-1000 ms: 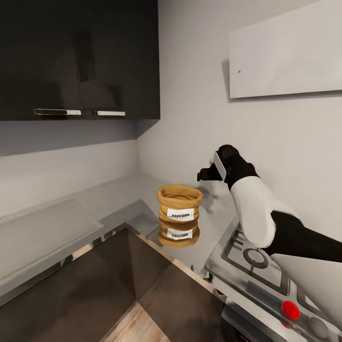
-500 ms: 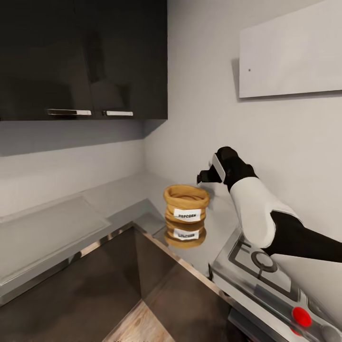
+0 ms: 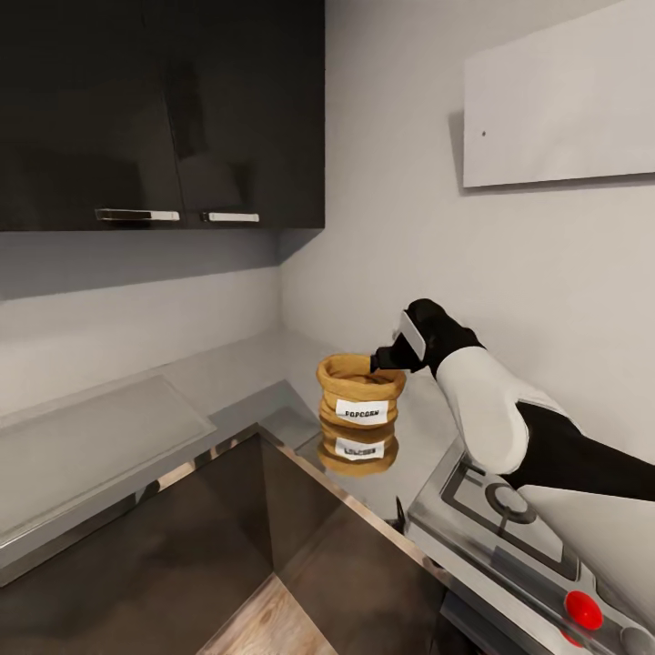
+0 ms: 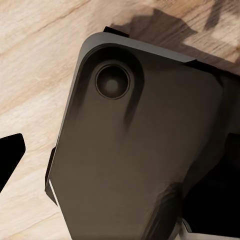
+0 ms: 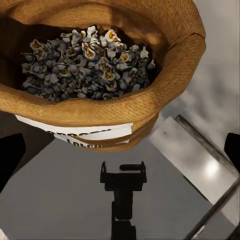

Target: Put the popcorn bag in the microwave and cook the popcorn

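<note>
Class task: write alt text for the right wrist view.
An open burlap popcorn bag holding a heap of pale kernels stands on a glossy grey countertop. Its white label shows below the rolled rim.

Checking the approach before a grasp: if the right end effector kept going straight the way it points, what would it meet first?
Probably the popcorn bag: its rolled rim and open top lie directly ahead of the right end effector.

Even, soft light; renders slightly blurry. Glossy countertop (image 3: pixel 273 400) mirrors the popcorn bag (image 3: pixel 360 398). Dark cabinets (image 3: pixel 164 109) show faint sheen. Wall panel (image 3: pixel 559 105) casts a soft shadow.
</note>
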`<state>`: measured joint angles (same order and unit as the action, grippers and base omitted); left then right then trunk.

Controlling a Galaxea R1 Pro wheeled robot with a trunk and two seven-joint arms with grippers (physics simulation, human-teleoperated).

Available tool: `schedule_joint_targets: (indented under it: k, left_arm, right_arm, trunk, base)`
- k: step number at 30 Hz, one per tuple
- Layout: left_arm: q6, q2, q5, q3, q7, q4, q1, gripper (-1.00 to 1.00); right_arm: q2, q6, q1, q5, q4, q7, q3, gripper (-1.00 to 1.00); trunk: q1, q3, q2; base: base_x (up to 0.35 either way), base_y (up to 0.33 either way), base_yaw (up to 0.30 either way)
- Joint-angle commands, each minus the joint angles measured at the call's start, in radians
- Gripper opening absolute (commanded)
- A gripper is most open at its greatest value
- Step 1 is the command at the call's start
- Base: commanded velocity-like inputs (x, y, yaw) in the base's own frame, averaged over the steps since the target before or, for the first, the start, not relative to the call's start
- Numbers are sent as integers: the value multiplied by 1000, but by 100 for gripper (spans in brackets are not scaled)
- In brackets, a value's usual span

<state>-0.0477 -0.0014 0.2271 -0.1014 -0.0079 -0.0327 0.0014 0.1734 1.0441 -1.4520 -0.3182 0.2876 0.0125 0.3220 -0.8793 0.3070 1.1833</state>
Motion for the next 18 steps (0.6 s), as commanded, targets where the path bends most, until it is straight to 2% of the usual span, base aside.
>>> schedule_joint_targets:
  k: [1, 9, 15, 18]
  left_arm:
    - [-1, 0, 0, -8, -1, -1, 0, 100]
    - [-2, 0, 0, -8, -1, -1, 0, 100]
    - [-7, 0, 0, -9, -1, -1, 0, 100]
    - [-7, 0, 0, -9, -1, -1, 0, 100]
  right_arm:
    - [1, 3, -1, -5, -2, 1, 10, 100]
    - [1, 3, -1, -5, 1, 2, 22, 100]
    - [1, 3, -1, -4, 7, 1, 57, 100]
    - [1, 3, -1, -4, 8, 1, 62, 100]
  trunk:
    - [0, 1, 1]
    - [0, 1, 1]
    - [0, 1, 1]
    - [0, 1, 1]
  base:
    - [0, 0, 0]
    - [0, 0, 0]
    - [-17, 0, 0]
    - [0, 0, 0]
